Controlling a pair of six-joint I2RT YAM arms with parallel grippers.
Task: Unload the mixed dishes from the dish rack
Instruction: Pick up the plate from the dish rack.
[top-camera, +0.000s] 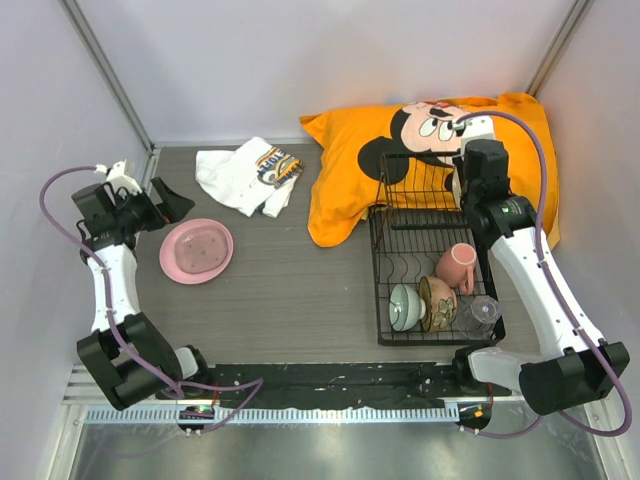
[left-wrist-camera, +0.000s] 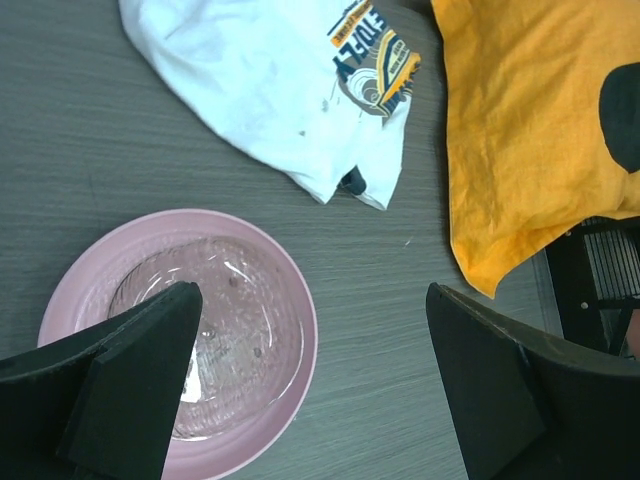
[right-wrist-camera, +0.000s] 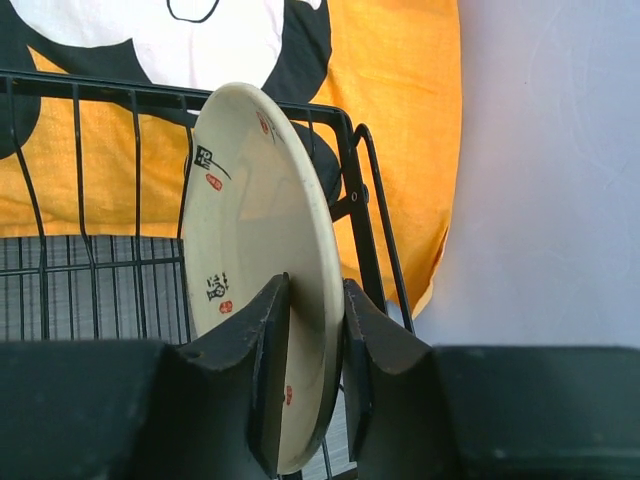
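The right fingers (right-wrist-camera: 268, 372) are closed onto the tan plate (right-wrist-camera: 255, 230), one pad against each face, so its lower rim is pinched between them. The plate is held on edge at the far end of the dish rack (top-camera: 377, 270), beside the raised wire section. The left fingers (left-wrist-camera: 140, 370) are spread wide with nothing held or touched. They are poised over the pink plate (left-wrist-camera: 235, 300), which is laid flat on the bench (top-camera: 300, 290) well left of the rack. At the rack's near end a pink mug (top-camera: 457, 266), a pale green bowl (top-camera: 405, 306), a brown patterned bowl (top-camera: 438, 302) and a clear glass (top-camera: 481, 314) are kept. An orange cartoon-print cloth (top-camera: 350, 170) is spread at the rack's far end, and a white shirt (top-camera: 245, 175) is crumpled far left of the rack.
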